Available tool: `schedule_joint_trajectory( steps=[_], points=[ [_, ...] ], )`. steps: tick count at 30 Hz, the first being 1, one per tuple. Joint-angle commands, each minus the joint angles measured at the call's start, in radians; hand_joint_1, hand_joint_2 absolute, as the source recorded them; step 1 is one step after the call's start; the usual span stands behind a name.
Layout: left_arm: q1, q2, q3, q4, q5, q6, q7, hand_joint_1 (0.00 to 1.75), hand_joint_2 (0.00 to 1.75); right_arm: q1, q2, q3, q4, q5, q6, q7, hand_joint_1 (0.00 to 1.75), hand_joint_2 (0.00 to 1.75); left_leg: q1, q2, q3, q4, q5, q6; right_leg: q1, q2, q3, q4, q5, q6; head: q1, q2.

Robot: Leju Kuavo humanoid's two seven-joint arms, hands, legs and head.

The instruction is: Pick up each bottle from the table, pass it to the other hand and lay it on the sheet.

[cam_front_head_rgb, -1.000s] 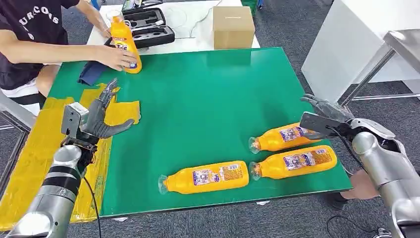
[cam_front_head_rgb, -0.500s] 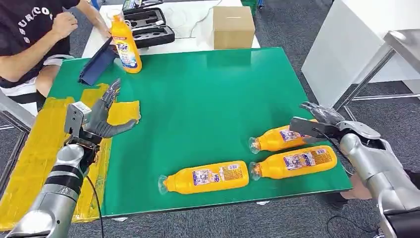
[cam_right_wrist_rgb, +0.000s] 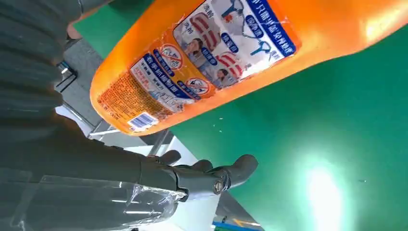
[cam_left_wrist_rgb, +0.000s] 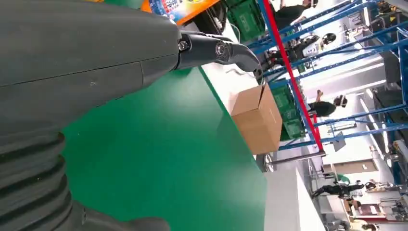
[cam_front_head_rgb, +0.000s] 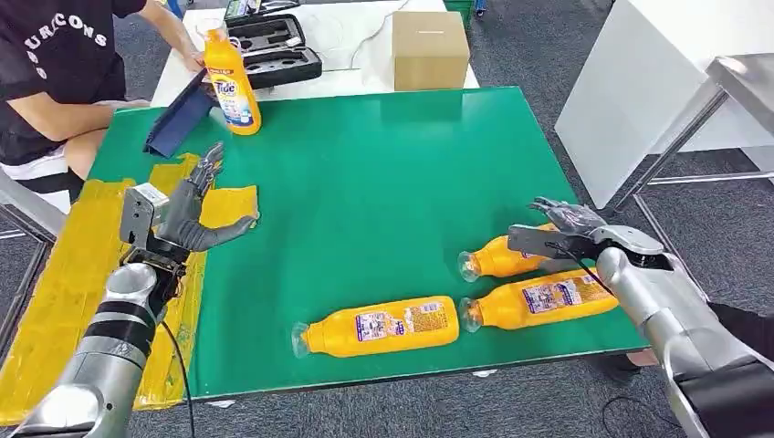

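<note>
Head view shows the right hand (cam_front_head_rgb: 561,228) with fingers spread, empty, hovering over the base end of an orange detergent bottle (cam_front_head_rgb: 504,257) lying on its side on the green tabletop (cam_front_head_rgb: 383,173). Just beyond that hand toward the robot lie two more orange bottles (cam_front_head_rgb: 540,298) (cam_front_head_rgb: 379,326), labelled, clear caps pointing toward the left hand (cam_front_head_rgb: 187,214). That hand is open above the yellow sheet (cam_front_head_rgb: 55,283), and ahead of it a fourth bottle (cam_front_head_rgb: 229,82) stands upright.
</note>
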Motion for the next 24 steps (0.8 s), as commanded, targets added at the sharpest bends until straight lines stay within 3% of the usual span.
schedule_joint_trajectory(
  steps=[1, 7, 10, 12, 17, 22, 24],
  points=[
    [-0.056, -0.001, 0.003, 0.087, 0.011, -0.011, -0.003, 0.0, 1.75, -0.094, -0.009, 0.105, 0.103, 0.024, 0.097, -0.032, 0.0, 1.75, 0.0, 0.0, 0.002, 0.001, -0.001, -0.001, 0.0, -0.001, 0.002, 0.001, -0.001, -0.001, 0.0, 0.0],
    [-0.061, -0.001, 0.001, 0.098, 0.015, -0.015, -0.007, 0.0, 1.75, -0.107, -0.04, 0.145, 0.097, 0.028, 0.149, -0.054, 0.0, 1.75, 0.0, 0.0, 0.004, 0.002, -0.002, 0.0, 0.001, -0.001, 0.004, 0.001, -0.002, -0.001, 0.0, 0.0],
    [-0.069, -0.001, -0.005, 0.114, 0.018, -0.019, -0.015, 0.0, 1.75, -0.137, -0.111, 0.228, 0.049, 0.044, 0.233, -0.086, 0.0, 1.75, -0.001, -0.001, 0.003, 0.002, -0.002, 0.0, 0.0, -0.002, 0.003, 0.002, -0.003, -0.001, 0.0, 0.0],
    [-0.065, -0.001, -0.003, 0.116, 0.024, -0.018, -0.019, 0.0, 1.75, -0.145, -0.115, 0.253, 0.046, 0.05, 0.235, -0.062, 0.0, 1.75, -0.001, -0.002, 0.003, 0.002, -0.002, 0.0, -0.001, -0.003, 0.003, 0.003, -0.003, -0.001, 0.0, 0.0],
    [-0.047, -0.005, 0.005, 0.097, 0.031, -0.016, -0.017, 0.0, 1.75, -0.144, -0.034, 0.298, 0.135, 0.088, 0.126, 0.029, 0.0, 1.75, 0.0, 0.0, 0.002, 0.0, -0.001, 0.0, 0.0, 0.0, 0.003, 0.0, -0.001, -0.001, 0.0, 0.0],
    [-0.022, -0.005, 0.017, 0.064, 0.037, -0.019, -0.009, 0.0, 1.75, -0.131, 0.026, 0.312, 0.187, 0.126, 0.03, 0.092, 0.23, 1.75, 0.0, 0.002, 0.003, 0.0, -0.001, 0.0, 0.001, 0.0, 0.003, 0.0, -0.001, -0.001, 0.0, 0.0],
    [-0.017, -0.008, 0.017, 0.064, 0.036, -0.022, -0.008, 0.0, 1.75, -0.119, 0.039, 0.314, 0.195, 0.135, 0.008, 0.102, 0.24, 1.75, 0.0, 0.002, 0.004, 0.0, -0.001, 0.0, 0.001, 0.001, 0.004, 0.0, -0.001, -0.001, 0.0, 0.0]
  ],
)
